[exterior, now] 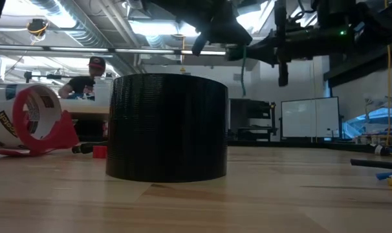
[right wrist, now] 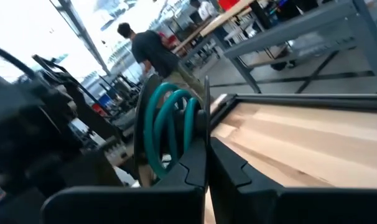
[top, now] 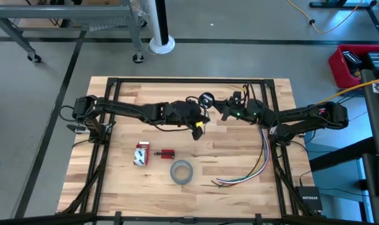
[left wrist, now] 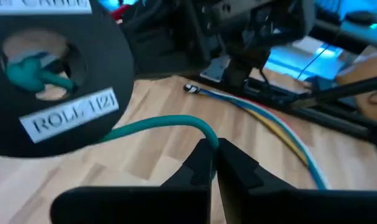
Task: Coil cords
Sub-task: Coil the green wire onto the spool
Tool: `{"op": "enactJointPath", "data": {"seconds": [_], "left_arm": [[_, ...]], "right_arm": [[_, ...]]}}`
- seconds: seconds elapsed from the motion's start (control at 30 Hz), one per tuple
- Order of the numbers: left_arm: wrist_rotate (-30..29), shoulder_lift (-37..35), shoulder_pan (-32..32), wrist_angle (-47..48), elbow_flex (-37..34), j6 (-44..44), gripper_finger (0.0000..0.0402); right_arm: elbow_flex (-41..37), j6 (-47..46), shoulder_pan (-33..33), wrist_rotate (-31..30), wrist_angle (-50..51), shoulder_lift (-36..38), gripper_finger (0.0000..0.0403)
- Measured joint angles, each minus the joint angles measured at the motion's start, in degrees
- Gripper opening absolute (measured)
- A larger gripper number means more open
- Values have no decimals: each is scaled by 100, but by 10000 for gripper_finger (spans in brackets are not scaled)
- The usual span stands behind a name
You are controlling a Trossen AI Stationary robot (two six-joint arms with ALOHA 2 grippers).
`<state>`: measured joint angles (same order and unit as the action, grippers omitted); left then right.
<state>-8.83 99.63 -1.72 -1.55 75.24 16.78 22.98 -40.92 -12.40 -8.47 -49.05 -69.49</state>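
A black spool (left wrist: 58, 81) wound with teal cord (right wrist: 170, 124) hangs above the table's far middle (top: 206, 99). My right gripper (right wrist: 207, 158) is shut on the spool, coming from the right (top: 217, 106). A free length of the cord (left wrist: 157, 121) runs from the spool to my left gripper (left wrist: 213, 152), which is shut on it just in front of the spool (top: 203, 117). In the low view both grippers are high above the table, with the cord (exterior: 243, 65) dangling between them. My left gripper pinches the teal cord's free length (left wrist: 208, 132) between its two fingers, a short way from the spool. The fingers lie across the cord and slant slightly down. The cord curves slack back to the spool, clear of the table. My right gripper pinches the rim of one of the spool's black flanges (right wrist: 205, 121) between its two fingers. The fingers come level from the table's right side. The spool is lifted clear of the table, edge-on to the fingers.
A grey tape roll (top: 181, 172) lies near the table's front middle, with a red-and-white tape dispenser (top: 141, 154) and a small red piece (top: 167, 154) to its left. Multicoloured wires (top: 255, 165) trail along the right side. A person (exterior: 86, 81) sits beyond the table.
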Motion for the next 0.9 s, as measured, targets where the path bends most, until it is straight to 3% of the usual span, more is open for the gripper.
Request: {"op": "enactJointPath", "data": {"seconds": [0.33, 0.53, 0.9], "left_arm": [[452, 0, -148, -144, 0, 821, 0], [854, 262, -176, -827, 8, 964, 0], [889, 296, -444, -870, 9, 1054, 0]], "right_arm": [[0, 25, 1, -8, 208, -6, 5], [2, 18, 6, 4, 190, -250, 5], [2, -73, 4, 50, 218, -354, 5]]}}
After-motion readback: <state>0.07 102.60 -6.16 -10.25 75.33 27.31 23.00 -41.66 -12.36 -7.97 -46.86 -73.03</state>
